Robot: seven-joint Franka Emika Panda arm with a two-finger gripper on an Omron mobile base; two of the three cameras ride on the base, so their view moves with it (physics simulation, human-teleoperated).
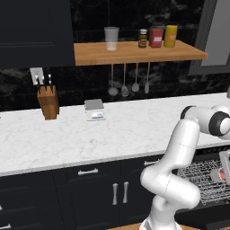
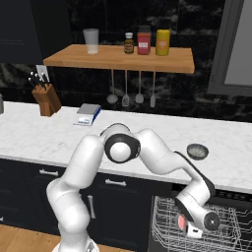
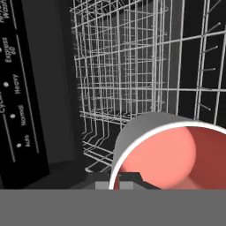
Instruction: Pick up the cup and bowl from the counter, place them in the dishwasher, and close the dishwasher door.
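Note:
The small pale cup (image 3: 174, 154) with its red inside sits close in the hand view, and its rim passes between my fingertips (image 3: 129, 178). My gripper (image 2: 187, 226) is shut on the cup (image 2: 181, 222) and holds it low inside the dishwasher's silvery wire rack (image 2: 226, 224). From the left base view, the gripper (image 1: 223, 173) and the cup (image 1: 218, 174) are at the right edge, over the rack (image 1: 200, 182). A small grey bowl (image 2: 197, 151) rests on the white marble counter (image 2: 44, 135), above the dishwasher. The dishwasher's dark control panel (image 3: 17, 110) is on the left of the hand view.
A knife block (image 1: 48, 102) and a small scale (image 1: 95, 109) stand at the back of the counter. A wooden shelf (image 1: 134, 52) above carries a clear glass (image 1: 111, 38) and three jars, with utensils hanging under it. Dark cabinets (image 1: 90, 188) run to the left of the dishwasher.

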